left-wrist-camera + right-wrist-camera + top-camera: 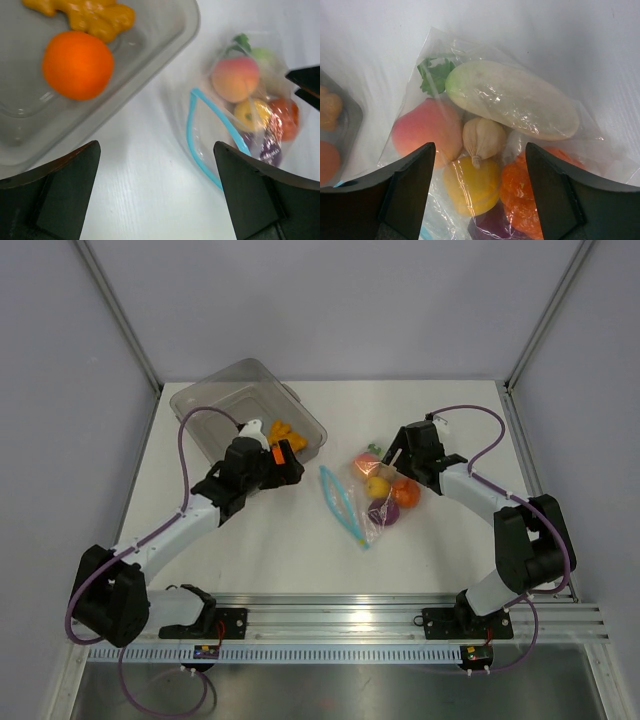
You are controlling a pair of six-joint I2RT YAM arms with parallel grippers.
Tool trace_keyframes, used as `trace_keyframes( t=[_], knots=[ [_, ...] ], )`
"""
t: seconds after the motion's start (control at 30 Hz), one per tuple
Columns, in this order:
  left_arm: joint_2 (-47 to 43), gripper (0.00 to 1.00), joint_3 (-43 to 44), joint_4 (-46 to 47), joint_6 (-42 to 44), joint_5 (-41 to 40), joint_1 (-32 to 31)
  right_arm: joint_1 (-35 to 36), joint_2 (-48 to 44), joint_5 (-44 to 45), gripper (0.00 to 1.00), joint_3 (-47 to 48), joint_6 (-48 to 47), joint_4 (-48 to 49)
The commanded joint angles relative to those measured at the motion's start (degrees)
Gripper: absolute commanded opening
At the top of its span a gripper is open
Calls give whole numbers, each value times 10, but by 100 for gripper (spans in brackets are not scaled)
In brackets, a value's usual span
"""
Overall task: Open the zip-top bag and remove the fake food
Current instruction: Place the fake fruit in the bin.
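Spread wide, the right gripper [477, 200] hangs over the zip-top bag [435, 47], which lies right of centre in the top view. Fake food [515, 105] crowds its clear, crinkled plastic, and the blue zip strip [338, 502] gapes. Left gripper [157, 195], also spread, hovers beside the tub [165, 60], bag at its right. Only the right wrist view shows the garlic [482, 137] clearly.

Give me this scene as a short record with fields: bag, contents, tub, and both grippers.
bag: thin clear zip-top bag, light-blue zip strip parted
contents: fake food in peach, yellow, orange, purple and white
tub: rigid clear tub holding an orange ball and yellow-orange pieces
left gripper: open, by the tub's edge
right gripper: open, over the bag
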Motion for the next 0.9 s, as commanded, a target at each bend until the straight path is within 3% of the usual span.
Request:
trace_keyframes(
  t=[0.0, 0.13, 0.27, 0.47, 0.87],
  knots=[
    [-34, 99, -31, 57, 12, 3, -37, -3, -21, 5, 79, -4, 6, 26],
    [-25, 98, -66, 90, 19, 7, -81, -4, -16, -5, 71, -8, 7, 34],
    [11, 95, -83, 156, 3, 94, -89, -4, -7, -16, 69, -8, 9, 39],
    [24, 88, -64, 126, 27, 44, -105, -3, -3, -29, 65, -10, 11, 50],
    [106, 88, -10, 78, 41, 84, -106, -3, 14, -40, 53, -6, 11, 56]
  ],
)
